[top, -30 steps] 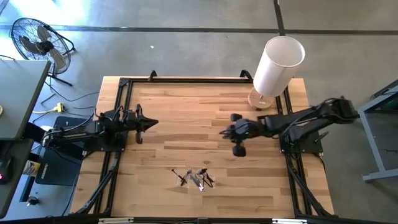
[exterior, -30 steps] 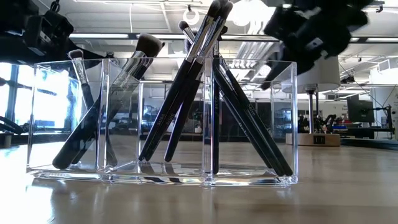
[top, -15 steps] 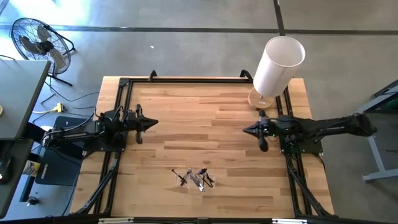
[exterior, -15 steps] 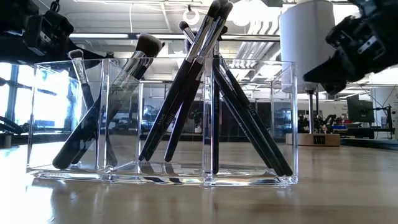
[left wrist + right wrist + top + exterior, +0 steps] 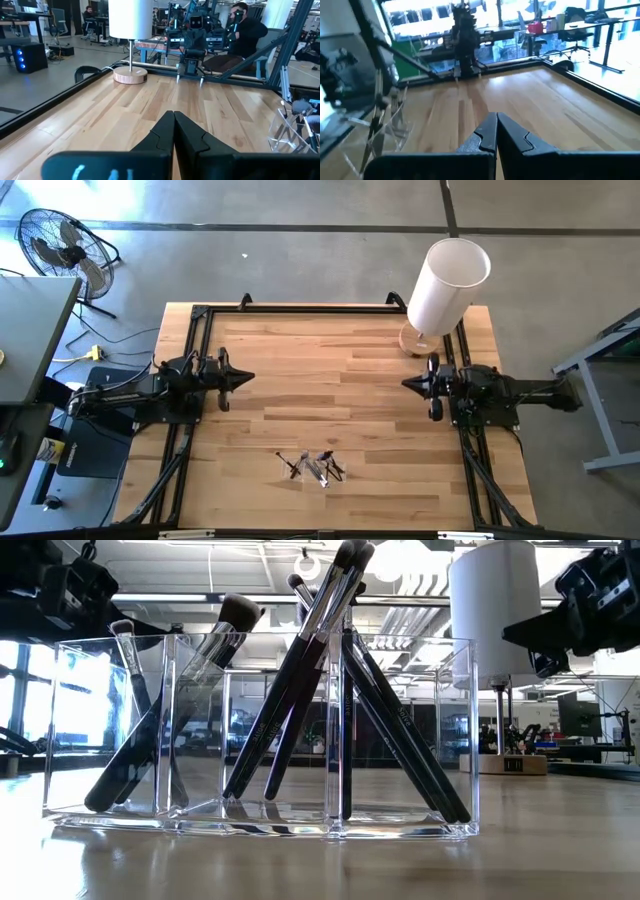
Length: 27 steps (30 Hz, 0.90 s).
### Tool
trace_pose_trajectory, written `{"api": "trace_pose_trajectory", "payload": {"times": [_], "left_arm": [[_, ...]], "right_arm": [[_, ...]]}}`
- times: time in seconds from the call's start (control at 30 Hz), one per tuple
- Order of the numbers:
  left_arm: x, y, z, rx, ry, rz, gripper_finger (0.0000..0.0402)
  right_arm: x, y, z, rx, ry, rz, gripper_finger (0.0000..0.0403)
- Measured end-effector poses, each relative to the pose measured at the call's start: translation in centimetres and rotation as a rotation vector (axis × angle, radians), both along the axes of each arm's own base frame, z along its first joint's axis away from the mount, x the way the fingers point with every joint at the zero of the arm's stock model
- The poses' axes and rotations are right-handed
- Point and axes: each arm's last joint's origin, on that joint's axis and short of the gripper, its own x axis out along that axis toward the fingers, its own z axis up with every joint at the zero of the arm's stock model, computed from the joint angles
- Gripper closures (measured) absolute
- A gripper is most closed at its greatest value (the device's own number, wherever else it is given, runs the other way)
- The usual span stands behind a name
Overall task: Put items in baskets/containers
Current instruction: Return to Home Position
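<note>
A clear, see-through holder (image 5: pixel 450 730) stands near the table's front edge, slightly left of centre (image 5: pixel 314 468). Several thin dark brushes (image 5: pixel 300 690) stand in its compartments, lower ends on its floor, leaning on its walls with their bristle heads up. My left gripper (image 5: pixel 250 378) hovers shut at the table's left side, pointing level toward the middle, its fingertips together in the left wrist view (image 5: pixel 174 116). My right gripper (image 5: pixel 405 384) hovers shut at the right side, facing the left one, its fingertips together (image 5: pixel 496 117). Neither gripper is near the holder.
A tall white cylinder on a round wooden base (image 5: pixel 445 285) stands at the far right corner, just behind my right arm. Black frame rails (image 5: pixel 190 420) run along the table's left, right and far sides. A person (image 5: pixel 245 30) sits beyond the table.
My right gripper has drawn back from the table's middle toward the right edge and risen a little, turning from tipped down to level. It has stayed shut. The holder and brushes have not moved.
</note>
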Motion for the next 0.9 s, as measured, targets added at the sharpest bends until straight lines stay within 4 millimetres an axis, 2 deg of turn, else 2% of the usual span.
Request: {"api": "trace_pose_trajectory", "payload": {"times": [0.2,0.9], "left_arm": [[0.00,0.01,-0.01,0.000,0.001,0.002,0.0401],[0.00,-0.01,-0.03,-0.001,0.003,-0.002,0.0401]], "right_arm": [[0.07,0.02,-0.10,-0.078,0.025,0.011,0.0401],[0.10,0.01,-0.06,-0.081,0.017,0.008,0.0395]]}}
